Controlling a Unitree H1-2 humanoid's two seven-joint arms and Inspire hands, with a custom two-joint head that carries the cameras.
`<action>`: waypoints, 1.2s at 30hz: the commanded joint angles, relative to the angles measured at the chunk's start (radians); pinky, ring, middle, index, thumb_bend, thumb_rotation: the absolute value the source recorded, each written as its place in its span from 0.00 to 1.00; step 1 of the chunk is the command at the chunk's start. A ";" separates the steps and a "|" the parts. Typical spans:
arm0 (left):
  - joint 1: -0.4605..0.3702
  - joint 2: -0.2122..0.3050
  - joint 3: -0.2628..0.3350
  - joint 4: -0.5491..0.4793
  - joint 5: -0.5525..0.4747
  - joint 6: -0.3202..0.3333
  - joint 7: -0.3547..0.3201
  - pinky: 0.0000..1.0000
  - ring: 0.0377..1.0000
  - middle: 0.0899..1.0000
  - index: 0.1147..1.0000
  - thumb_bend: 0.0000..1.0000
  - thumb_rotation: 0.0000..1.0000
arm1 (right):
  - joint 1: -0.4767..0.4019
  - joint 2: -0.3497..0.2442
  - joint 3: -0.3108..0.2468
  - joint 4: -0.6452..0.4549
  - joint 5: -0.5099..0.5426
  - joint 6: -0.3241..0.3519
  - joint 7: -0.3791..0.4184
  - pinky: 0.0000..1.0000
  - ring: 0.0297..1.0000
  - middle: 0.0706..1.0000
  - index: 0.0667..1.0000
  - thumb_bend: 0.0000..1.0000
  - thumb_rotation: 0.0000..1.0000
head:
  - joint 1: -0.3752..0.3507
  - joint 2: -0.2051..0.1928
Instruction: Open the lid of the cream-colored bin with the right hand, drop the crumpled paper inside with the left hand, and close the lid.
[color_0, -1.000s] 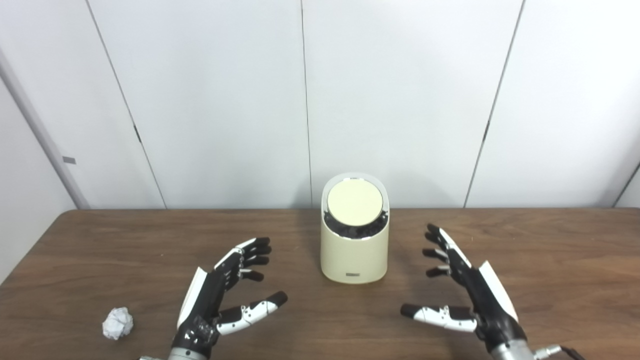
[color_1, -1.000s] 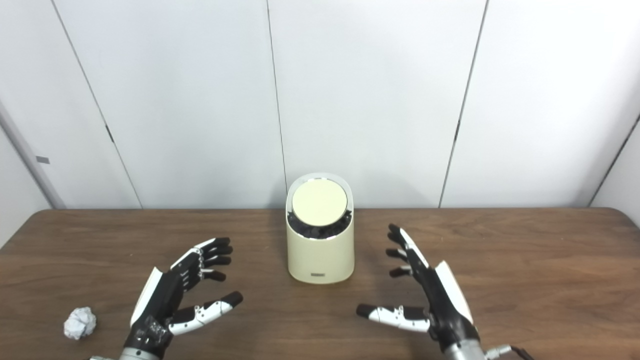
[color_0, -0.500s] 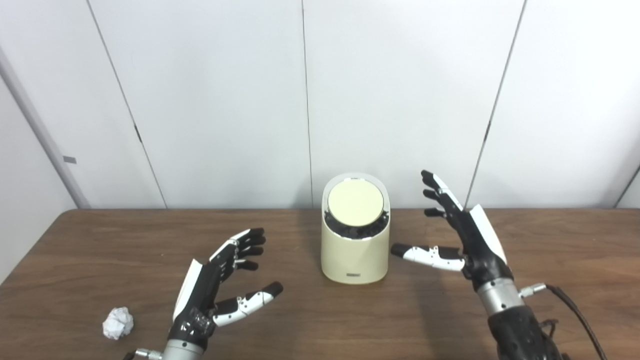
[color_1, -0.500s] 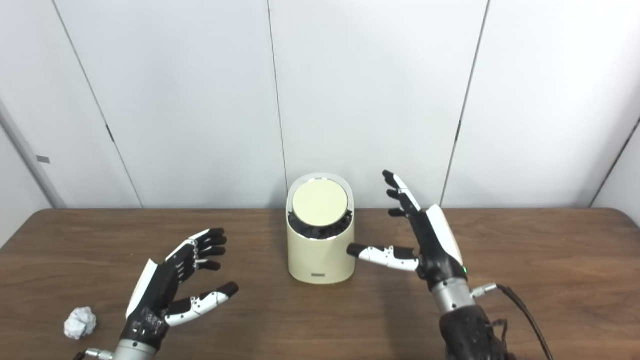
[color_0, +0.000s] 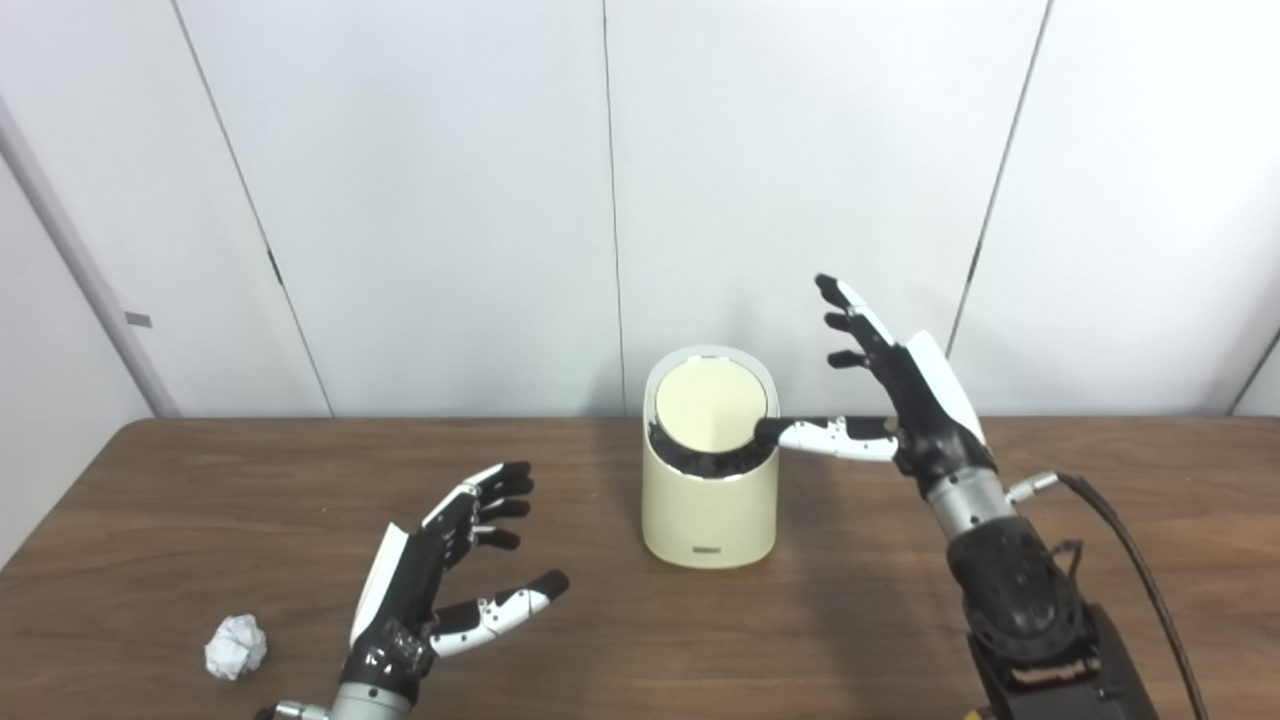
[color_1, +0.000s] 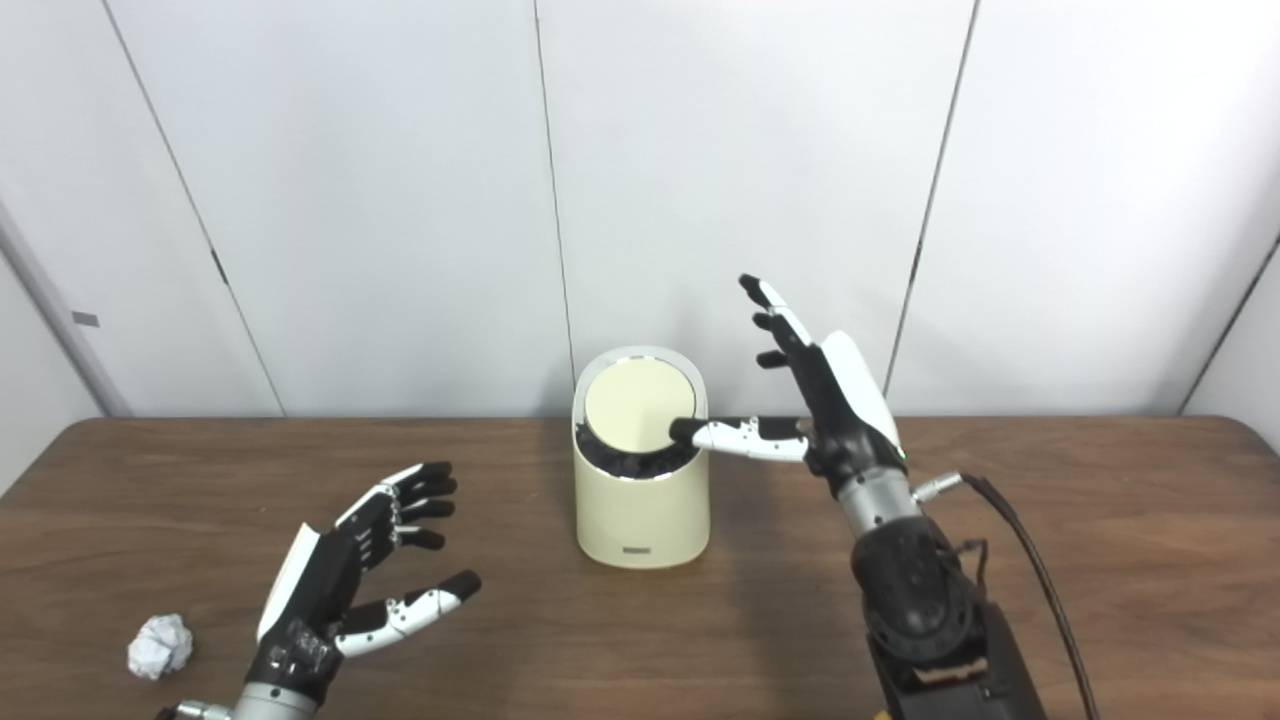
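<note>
White wall panels stand behind your brown table (color_0: 1100, 520), and the work sits mid-table, close to the far edge. Your right hand (color_0: 905, 400) is raised beside the bin (color_0: 710, 500), fingers spread wide and holding nothing, with the thumb stretched left so its dark tip lies at the right rim of the lid (color_0: 708, 405); whether it is truly touching cannot be told. That pose looks set for tipping or pressing the round lid, which is closed and tilted toward you.

Your left hand (color_0: 440, 580) waits low over the near left of the table, also spread and empty, palm turned inward. The paper (color_0: 236, 646) lies just left of it, near the front edge, well apart from the bin.

There is free table on both sides of the bin. The wall is close behind it, so you have little room to reach past.
</note>
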 joint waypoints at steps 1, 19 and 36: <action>-0.021 0.000 0.000 -0.021 0.000 -0.034 0.016 0.65 0.76 0.79 0.81 0.70 0.16 | -0.054 -0.014 0.001 -0.011 -0.007 0.002 0.000 0.76 0.90 0.96 0.95 0.79 0.37 | 0.002 0.003; -0.031 -0.013 -0.015 0.000 0.001 -0.051 0.017 0.65 0.76 0.78 0.81 0.69 0.15 | -0.135 0.015 0.077 0.067 -0.091 0.063 -0.004 0.66 0.82 0.90 0.92 0.75 0.33 | 0.007 0.009; -0.037 -0.007 -0.012 0.000 -0.008 -0.049 0.014 0.66 0.76 0.78 0.81 0.70 0.16 | -0.192 0.021 0.112 0.135 -0.121 0.044 -0.033 0.75 0.87 0.90 0.90 0.77 0.31 | 0.007 0.014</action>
